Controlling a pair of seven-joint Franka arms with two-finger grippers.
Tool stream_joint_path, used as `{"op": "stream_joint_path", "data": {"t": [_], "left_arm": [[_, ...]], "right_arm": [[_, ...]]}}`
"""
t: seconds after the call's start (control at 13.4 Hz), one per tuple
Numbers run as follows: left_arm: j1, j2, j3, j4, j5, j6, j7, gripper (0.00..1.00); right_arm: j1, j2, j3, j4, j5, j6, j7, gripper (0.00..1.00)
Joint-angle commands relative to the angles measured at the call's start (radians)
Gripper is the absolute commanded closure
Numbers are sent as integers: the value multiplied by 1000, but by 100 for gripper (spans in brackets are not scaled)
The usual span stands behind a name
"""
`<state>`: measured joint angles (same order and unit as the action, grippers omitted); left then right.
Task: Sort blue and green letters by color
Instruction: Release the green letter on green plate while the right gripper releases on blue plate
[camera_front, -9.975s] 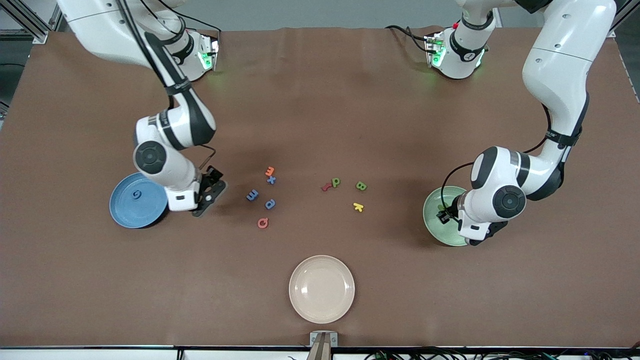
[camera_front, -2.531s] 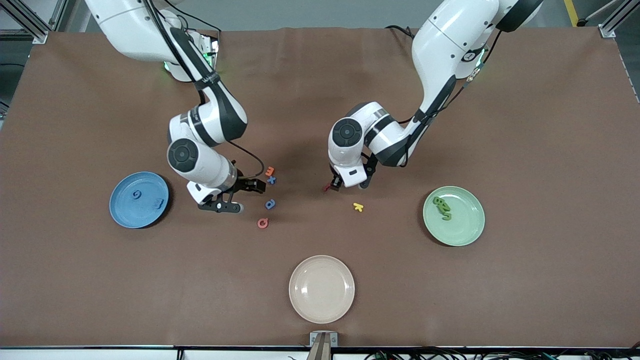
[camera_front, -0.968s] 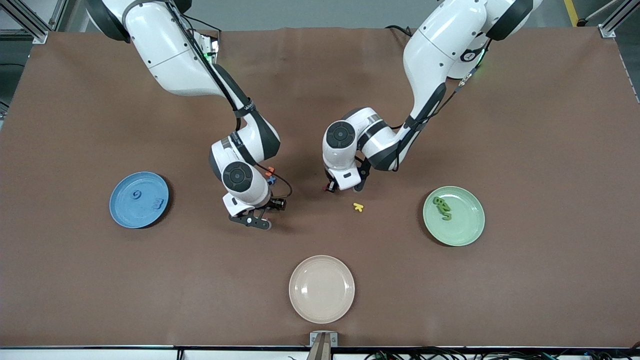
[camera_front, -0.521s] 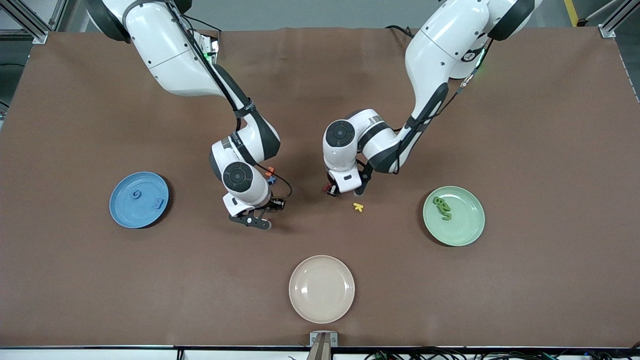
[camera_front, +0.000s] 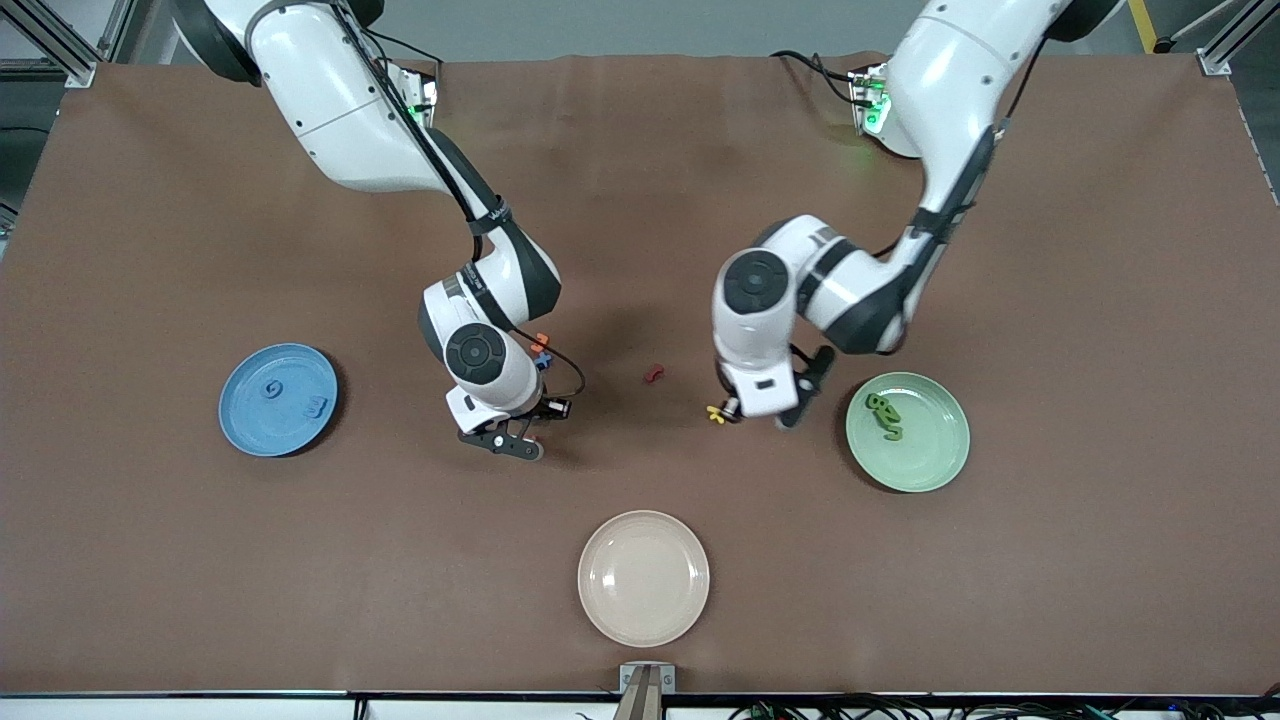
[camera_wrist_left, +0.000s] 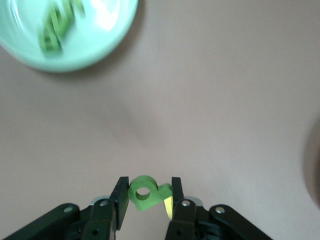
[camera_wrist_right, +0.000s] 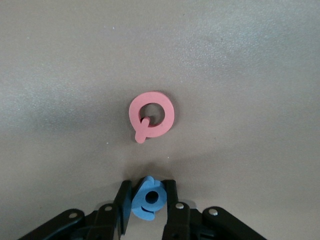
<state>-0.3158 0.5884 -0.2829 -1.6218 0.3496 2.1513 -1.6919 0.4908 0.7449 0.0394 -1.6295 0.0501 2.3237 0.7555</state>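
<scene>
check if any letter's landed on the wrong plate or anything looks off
Nothing stands out. The blue plate holds only blue letters, the green plate only green ones, and the beige plate none.

My right tool (camera_wrist_right: 148, 201) pinches a blue foam letter (camera_wrist_right: 148, 199). My left tool (camera_wrist_left: 148, 196) pinches a green P (camera_wrist_left: 145, 193). A pink Q (camera_wrist_right: 151, 118) lies on the bench (camera_wrist_right: 250, 75). I can read no printed labels or brands.
</scene>
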Motion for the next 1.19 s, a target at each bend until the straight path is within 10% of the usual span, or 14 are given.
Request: {"op": "stream_joint_path", "data": {"t": [0.0, 0.45, 1.12], "left_arm": [[140, -96, -22, -125, 0, -5, 224, 100], [405, -90, -117, -234, 2, 18, 512, 99], [438, -45, -117, -290, 11, 127, 541, 94]], "right_arm": [[9, 14, -6, 20, -1, -9, 19, 82], [-26, -51, -6, 0, -1, -111, -24, 87], [-276, -370, -7, -288, -16, -179, -499, 87]]}}
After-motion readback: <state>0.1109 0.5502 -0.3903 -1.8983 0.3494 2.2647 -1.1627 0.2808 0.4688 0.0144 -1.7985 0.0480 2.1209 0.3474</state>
